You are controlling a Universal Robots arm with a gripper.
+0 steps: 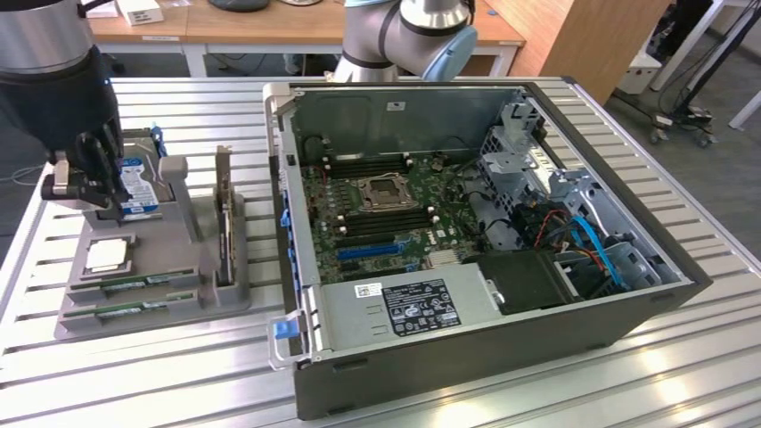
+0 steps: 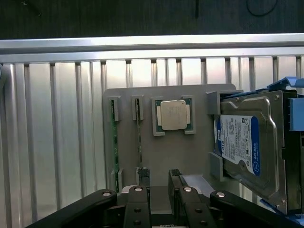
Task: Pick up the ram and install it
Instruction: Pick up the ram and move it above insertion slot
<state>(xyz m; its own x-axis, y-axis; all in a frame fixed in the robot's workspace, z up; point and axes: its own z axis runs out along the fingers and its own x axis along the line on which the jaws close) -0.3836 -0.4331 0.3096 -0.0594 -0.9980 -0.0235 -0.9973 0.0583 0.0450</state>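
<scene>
Two ram sticks [image 1: 134,284] lie on edge in slots of the grey holder tray [image 1: 191,299], at the exterior view's left; the second stick [image 1: 124,309] sits nearer the tray's front edge. In the wrist view they show as thin green strips, one ram stick [image 2: 114,142] beside the other [image 2: 139,135]. My gripper [image 1: 105,205] hangs above the tray's far end, by the hard drive, apart from the sticks. Its fingers [image 2: 144,176] stand open with nothing between them, gripper [image 2: 159,178]. The open computer case [image 1: 476,348] shows the motherboard [image 1: 393,201] with its long memory slots.
On the tray also sit a silver processor [image 2: 173,115], a blue-labelled hard drive [image 2: 242,147] and an upright expansion card [image 1: 224,214]. The power supply [image 1: 405,308] fills the case's near side, and blue cables run at its right end. Everything rests on a slatted metal table [image 1: 143,383].
</scene>
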